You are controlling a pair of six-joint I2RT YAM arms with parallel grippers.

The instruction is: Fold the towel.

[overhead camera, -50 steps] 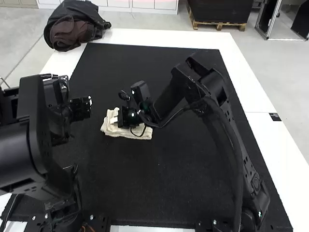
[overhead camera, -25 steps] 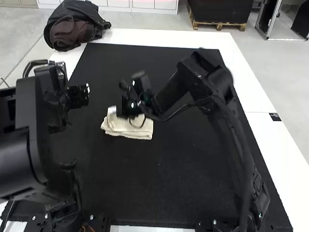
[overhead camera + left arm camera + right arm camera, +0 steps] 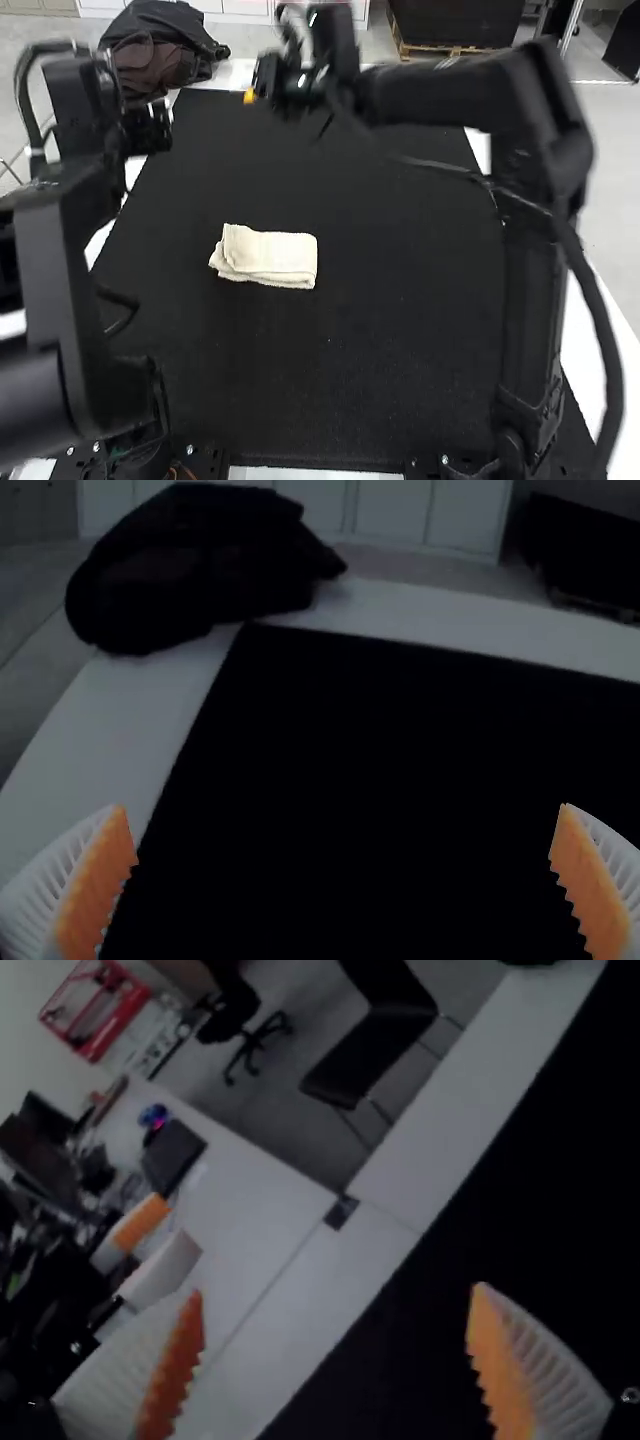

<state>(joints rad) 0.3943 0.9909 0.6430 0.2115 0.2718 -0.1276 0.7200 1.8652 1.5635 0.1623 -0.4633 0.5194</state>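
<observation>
The cream towel [image 3: 268, 257] lies folded into a small, flat rectangle on the black mat, its left end slightly uneven, with no gripper touching it. My left gripper [image 3: 150, 128] is up at the left, beyond the towel and away from it. In the left wrist view the left gripper [image 3: 346, 806] is open with nothing between its pads. My right gripper [image 3: 252, 92] is raised over the mat's far edge, well beyond the towel. The right wrist view has the right gripper [image 3: 338, 1290] open and holding nothing; the left gripper [image 3: 148, 1240] appears there farther off.
A dark bag or jacket [image 3: 165, 55] rests on the far left corner of the white table [image 3: 610, 330]. The black mat [image 3: 400, 330] extends around the towel on all sides. The right arm's raised links span the far right part.
The right gripper has left the towel and moved up and away toward the far edge. The left arm has shifted slightly farther and left. The towel stays folded in place.
</observation>
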